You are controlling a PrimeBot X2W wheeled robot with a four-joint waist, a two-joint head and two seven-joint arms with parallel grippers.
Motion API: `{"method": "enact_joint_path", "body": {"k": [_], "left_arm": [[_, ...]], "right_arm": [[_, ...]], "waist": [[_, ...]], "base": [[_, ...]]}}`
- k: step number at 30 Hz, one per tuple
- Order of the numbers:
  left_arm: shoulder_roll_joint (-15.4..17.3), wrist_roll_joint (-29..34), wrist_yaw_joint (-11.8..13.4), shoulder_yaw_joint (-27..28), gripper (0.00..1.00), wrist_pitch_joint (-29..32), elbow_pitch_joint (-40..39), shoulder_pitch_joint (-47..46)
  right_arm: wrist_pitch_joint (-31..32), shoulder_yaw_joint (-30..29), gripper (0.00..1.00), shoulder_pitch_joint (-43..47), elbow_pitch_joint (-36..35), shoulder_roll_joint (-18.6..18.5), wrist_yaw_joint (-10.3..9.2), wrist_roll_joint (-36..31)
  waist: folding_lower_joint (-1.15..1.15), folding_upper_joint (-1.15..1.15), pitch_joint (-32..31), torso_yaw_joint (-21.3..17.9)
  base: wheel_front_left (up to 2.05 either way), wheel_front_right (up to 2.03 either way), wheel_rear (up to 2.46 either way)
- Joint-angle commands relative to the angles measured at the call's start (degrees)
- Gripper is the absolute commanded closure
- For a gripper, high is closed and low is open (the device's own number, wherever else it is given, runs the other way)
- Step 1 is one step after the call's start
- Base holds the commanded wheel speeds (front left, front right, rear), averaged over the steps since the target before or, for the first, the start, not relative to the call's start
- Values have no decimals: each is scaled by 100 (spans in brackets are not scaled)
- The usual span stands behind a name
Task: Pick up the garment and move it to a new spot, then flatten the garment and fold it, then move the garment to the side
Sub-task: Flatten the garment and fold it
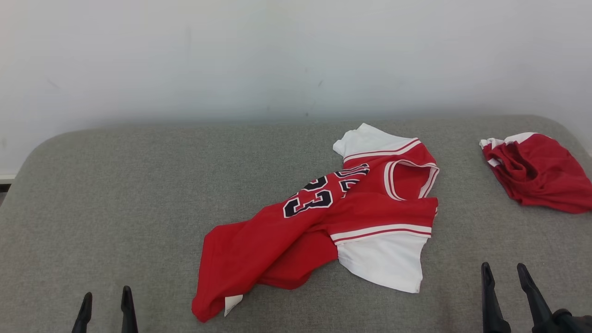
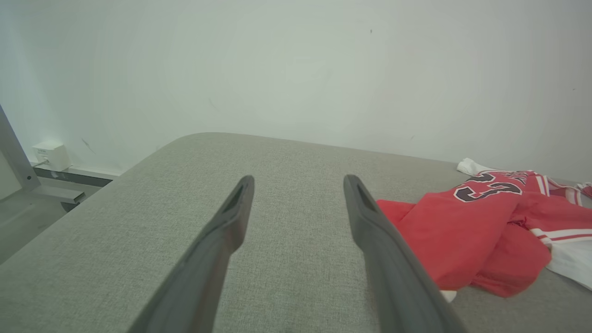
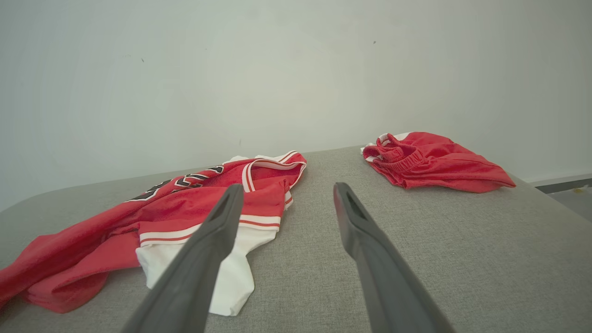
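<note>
— Fingers first, since they sit closest to my head camera: left gripper (image 1: 107,291) low on the left, right gripper (image 1: 503,266) low on the right. Both are spread wide and holding nothing.

— And beyond them?

— By size: I see a white wall (image 1: 277,55) at the back and a grey cushion (image 1: 115,194) across the whole work area. A red and white jersey (image 1: 323,222) lies crumpled near the middle, a little to my right. Its numbers face up, with one white sleeve toward me and one toward the wall. Smaller again, a bunched red garment, shorts (image 1: 541,173) I think, sits well apart at the far right edge.

— Where is the jersey against the jaws?

— Ahead of both grippers and between them, touching neither. Its near white sleeve is closer to the right gripper, and its red hem runs toward the left one.

— What worries you?

— I judge flattening is the step in hand. The body is twisted over itself, so if I pinch through two layers I drag the fold along instead of opening it. Pulling one corner alone could slide the whole jersey across the cushion. A wide swing of the right arm could also snag the shorts.
</note>
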Motion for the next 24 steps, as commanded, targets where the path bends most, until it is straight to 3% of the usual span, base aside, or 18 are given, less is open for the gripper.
{"method": "enact_joint_path", "body": {"k": [1, 12, 24], "left_arm": [[-57, 86, -36, 41, 0, -18, 10, 71], [-242, 284, -229, -1, 0, -19, 250, 57], [73, 67, -285, -1309, 0, -19, 956, -385]], "right_arm": [[-23, 12, 0, 61, -11, -48, -16, 21], [-24, 261, 0, 90, 217, -135, -16, 45], [8, 738, 0, -665, 1039, -481, -16, 97]], "waist": [[1, 0, -16, -17], [1, 0, -34, 60], [1, 0, 256, 249]], "base": [[0, 0, 0], [0, 0, 0], [0, 0, 0]]}}
